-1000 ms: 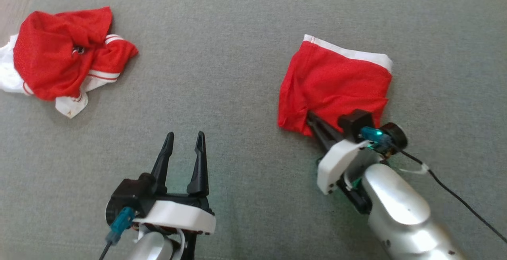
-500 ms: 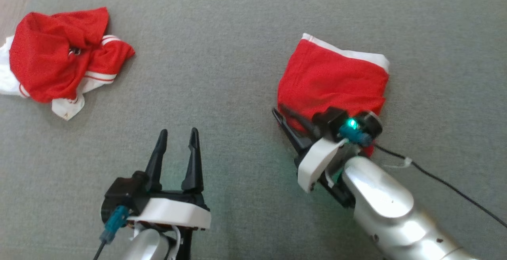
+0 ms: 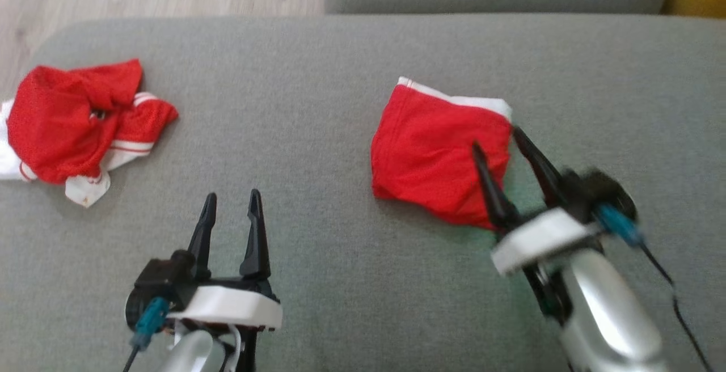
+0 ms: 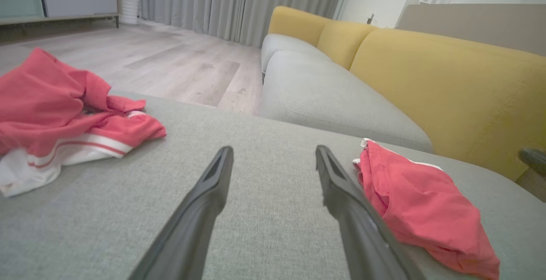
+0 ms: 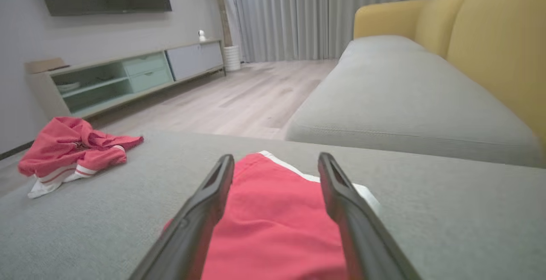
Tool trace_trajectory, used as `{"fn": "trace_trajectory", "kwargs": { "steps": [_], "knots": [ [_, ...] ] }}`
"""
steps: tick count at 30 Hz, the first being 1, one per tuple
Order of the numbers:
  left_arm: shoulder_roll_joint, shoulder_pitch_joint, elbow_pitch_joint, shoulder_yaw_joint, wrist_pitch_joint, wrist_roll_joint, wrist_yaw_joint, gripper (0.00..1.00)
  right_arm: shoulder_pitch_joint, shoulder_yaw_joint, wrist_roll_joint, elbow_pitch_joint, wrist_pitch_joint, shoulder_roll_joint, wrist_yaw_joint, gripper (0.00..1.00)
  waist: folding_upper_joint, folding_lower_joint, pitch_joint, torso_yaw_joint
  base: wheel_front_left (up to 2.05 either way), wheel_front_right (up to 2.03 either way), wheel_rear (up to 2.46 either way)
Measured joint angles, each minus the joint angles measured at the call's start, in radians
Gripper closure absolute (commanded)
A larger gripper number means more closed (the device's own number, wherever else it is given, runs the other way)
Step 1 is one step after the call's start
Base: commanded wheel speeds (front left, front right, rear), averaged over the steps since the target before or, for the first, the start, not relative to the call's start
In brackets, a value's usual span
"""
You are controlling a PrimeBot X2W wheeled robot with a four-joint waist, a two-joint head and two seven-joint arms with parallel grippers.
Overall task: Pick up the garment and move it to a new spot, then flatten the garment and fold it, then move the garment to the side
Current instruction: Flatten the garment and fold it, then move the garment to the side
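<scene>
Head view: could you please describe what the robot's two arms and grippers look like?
Both the left gripper and right gripper have two long, tapered black fingers on a black base with a white curved wrist cover. Each carries a teal connector with a thin black cable. The forearms are rounded, glossy silver.

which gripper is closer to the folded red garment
Right. The right gripper is at the right edge of the folded red garment, jaws open; the left gripper sits well off to its left.
</scene>
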Motion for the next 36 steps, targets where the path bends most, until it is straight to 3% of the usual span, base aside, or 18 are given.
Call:
{"fn": "trace_trajectory", "kwargs": {
  "steps": [6,14,36],
  "knots": [
    [-0.001,0.052,0.051,0.005,-0.008,0.000,-0.017,0.00,0.193,-0.116,0.002,-0.105,0.002,0.008,0.000,0.00,0.0000,-0.0001,-0.056,-0.018,0.00,0.00,0.00],
    [-0.006,0.119,0.066,0.029,-0.009,0.005,-0.017,0.00,0.317,-0.202,0.010,-0.192,0.014,0.019,0.000,0.00,0.0000,-0.0002,-0.098,-0.037,0.00,0.00,0.00],
    [-0.009,0.146,0.056,0.050,-0.009,0.021,-0.016,0.00,0.343,-0.227,0.014,-0.229,0.051,0.023,0.000,0.00,0.0000,0.0001,-0.090,-0.035,0.00,0.00,0.00]
  ]
}}
